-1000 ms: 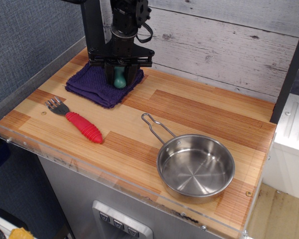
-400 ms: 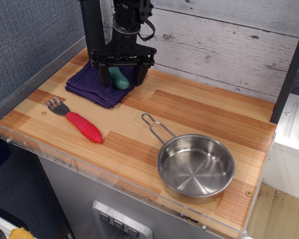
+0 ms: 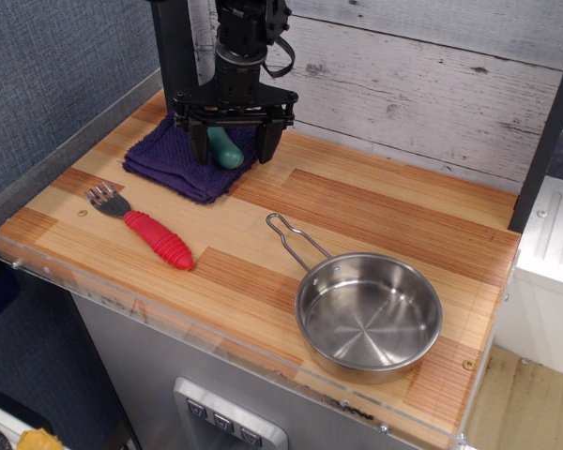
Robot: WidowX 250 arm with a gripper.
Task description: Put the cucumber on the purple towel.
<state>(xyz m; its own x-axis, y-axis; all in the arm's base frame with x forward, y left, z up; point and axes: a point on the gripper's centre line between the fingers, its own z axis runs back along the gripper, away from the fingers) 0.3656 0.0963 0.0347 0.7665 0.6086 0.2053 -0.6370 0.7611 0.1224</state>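
Observation:
The teal-green cucumber [image 3: 226,148] lies on the dark purple towel [image 3: 174,161] at the back left of the wooden table. My gripper [image 3: 232,143] hangs straight above it with its two black fingers spread wide, one on each side of the cucumber and clear of it. The gripper is open and holds nothing. The back part of the towel is hidden behind the gripper.
A red-handled fork [image 3: 143,229] lies near the front left edge. A steel pan [image 3: 368,312] with a wire handle sits at the front right. A clear plastic rim [image 3: 66,267] runs along the table's edges. A wood-plank wall stands behind.
The gripper was shut on the cucumber over the towel. It has opened wide, and the cucumber now rests on the towel.

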